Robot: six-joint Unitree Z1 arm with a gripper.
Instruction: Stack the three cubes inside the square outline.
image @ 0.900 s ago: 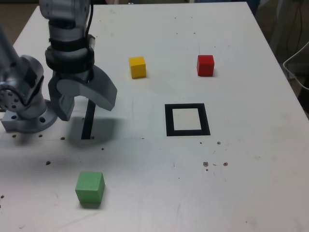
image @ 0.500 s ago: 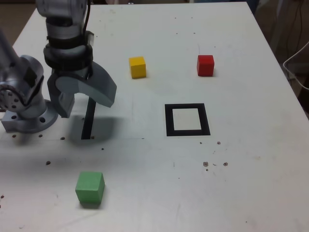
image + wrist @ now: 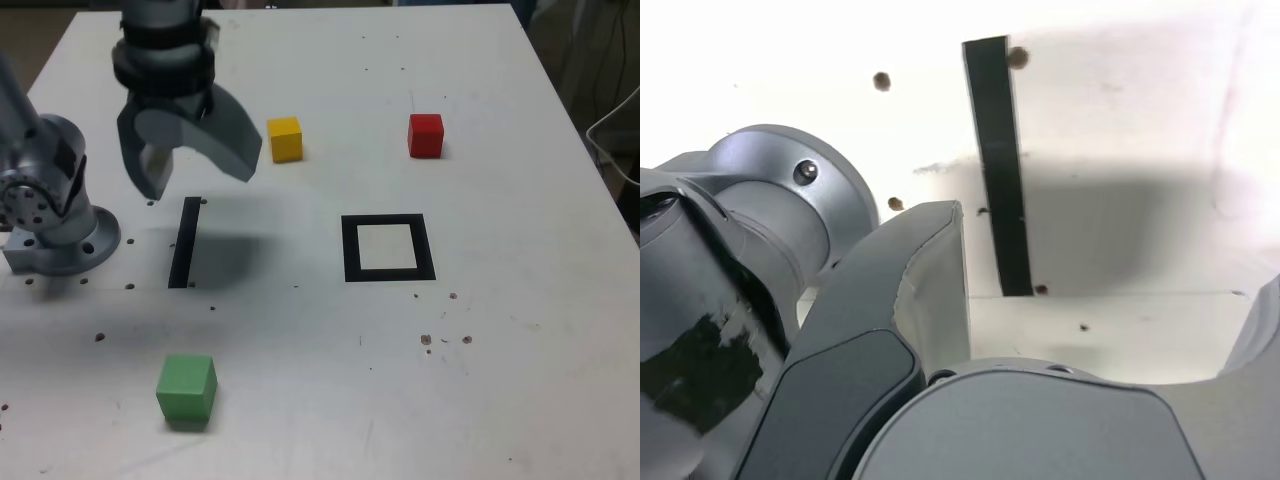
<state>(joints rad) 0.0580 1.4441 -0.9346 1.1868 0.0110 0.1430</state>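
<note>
Gripper [image 3: 190, 165] hangs above the table with jaws wide and empty. Yellow cube [image 3: 285, 139] sits just beside it at three o'clock in the exterior view; red cube [image 3: 426, 135] farther along; green cube [image 3: 186, 388] well apart at six o'clock. Square outline [image 3: 388, 248] is unoccupied. Recommended: centre over the yellow cube, square the jaws to its faces, then descend.

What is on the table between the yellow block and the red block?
Nothing: between the yellow cube and the red cube, the exterior view shows only bare white table.
</note>
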